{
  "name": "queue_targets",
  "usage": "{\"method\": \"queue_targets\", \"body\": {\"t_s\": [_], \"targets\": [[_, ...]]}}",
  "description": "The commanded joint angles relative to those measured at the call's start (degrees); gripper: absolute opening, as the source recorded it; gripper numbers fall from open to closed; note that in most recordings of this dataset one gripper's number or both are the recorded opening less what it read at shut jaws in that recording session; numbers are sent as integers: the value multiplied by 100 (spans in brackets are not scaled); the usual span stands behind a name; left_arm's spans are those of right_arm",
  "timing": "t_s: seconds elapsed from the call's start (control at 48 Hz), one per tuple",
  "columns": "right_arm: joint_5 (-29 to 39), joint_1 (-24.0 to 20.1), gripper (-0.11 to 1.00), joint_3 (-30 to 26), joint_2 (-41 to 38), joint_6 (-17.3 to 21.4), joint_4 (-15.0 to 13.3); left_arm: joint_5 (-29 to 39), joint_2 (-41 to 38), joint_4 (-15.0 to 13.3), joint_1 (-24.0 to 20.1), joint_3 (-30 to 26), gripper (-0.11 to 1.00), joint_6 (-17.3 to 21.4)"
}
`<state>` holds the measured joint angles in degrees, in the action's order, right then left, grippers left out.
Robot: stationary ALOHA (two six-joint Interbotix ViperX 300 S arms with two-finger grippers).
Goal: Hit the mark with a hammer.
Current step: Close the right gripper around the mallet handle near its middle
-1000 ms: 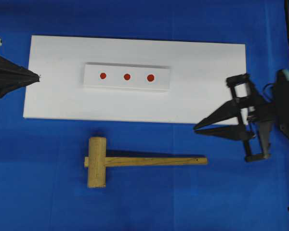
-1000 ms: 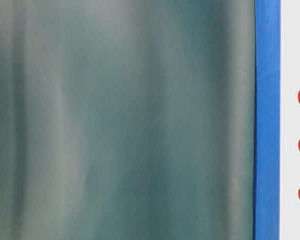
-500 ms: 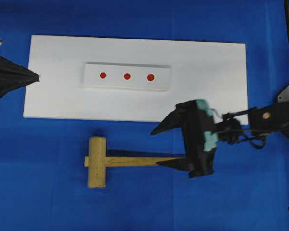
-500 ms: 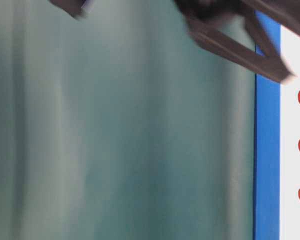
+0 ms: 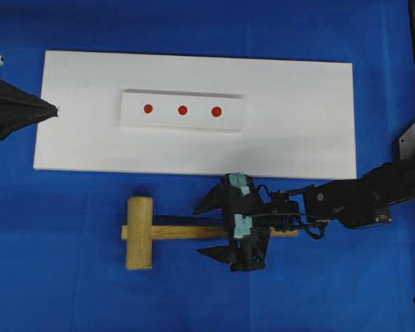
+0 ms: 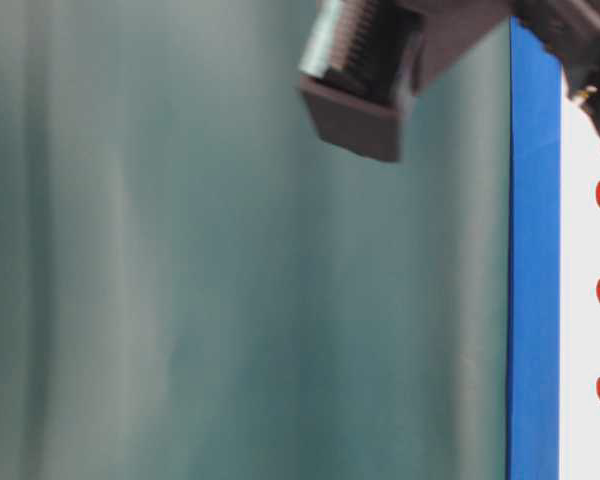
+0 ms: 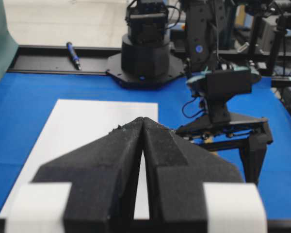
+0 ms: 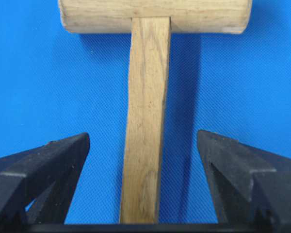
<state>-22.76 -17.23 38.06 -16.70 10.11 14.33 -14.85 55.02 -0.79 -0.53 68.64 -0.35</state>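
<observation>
While the left gripper [image 5: 54,109] rests at the left edge of the white board [image 5: 297,138] with its jaws pressed together on nothing, it stays clear of the work, likely parked out of the way. Further right, the raised white block [image 5: 182,111] carries three red marks [image 5: 182,110] in a row, the targets for the blow. Below the board, the hammer [image 5: 140,232] lies flat on the blue cloth [image 5: 55,277], head to the left, handle running right. The right gripper [image 5: 207,228] straddles that handle with jaws spread wide on either side, not touching it, apparently lined up to close around it mid-shaft.
</observation>
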Motion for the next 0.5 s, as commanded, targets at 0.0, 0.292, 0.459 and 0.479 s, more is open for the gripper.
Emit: {"method": "queue_targets", "body": {"t_s": [0.0,0.292,0.459,0.479], "targets": [[-62,-35,83,-149,-35,-9,44,-35,-53,-9,-26,-62,0,-9],[-62,-26,78,-167,-149,-35,114,-26,-44,-9,-53,-44,0,-9],[-62,-9,35,-158,-149,-97,105,-35,-44,-9,-62,-44,0,-9],[-62,-9,29,-158,-149,-97,105,-35,-44,-9,-70,-44,0,-9]]}}
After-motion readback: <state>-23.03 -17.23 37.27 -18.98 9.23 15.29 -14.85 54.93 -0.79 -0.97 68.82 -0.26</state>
